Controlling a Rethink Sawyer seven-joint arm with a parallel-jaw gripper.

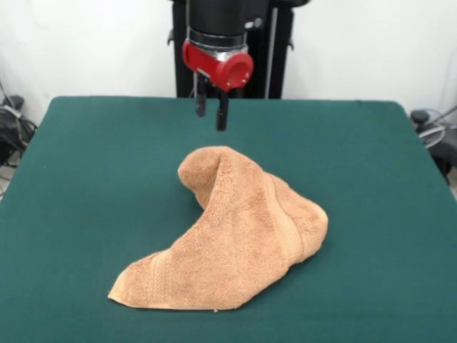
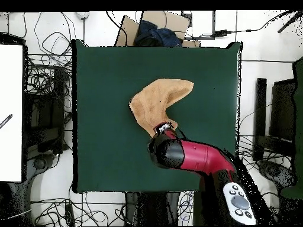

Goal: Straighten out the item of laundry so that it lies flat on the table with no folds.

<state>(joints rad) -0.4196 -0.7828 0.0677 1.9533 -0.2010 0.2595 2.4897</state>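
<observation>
The towel [image 1: 235, 236] lies crumpled and folded over itself near the middle of the table [image 1: 86, 157]. The end effector [image 1: 212, 114] hangs above its raised far fold, fingers wide open and holding nothing. Judged as the approach step; next it needs to descend and pinch that fold to unfold it

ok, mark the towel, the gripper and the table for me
towel [image 1: 235, 243]: front view, on the middle of the crumpled cloth.
gripper [image 1: 211, 111]: front view, midway between the tips of its two black fingers, which stand apart.
table [image 1: 86, 164]: front view, on bare green cloth left of the towel.
</observation>
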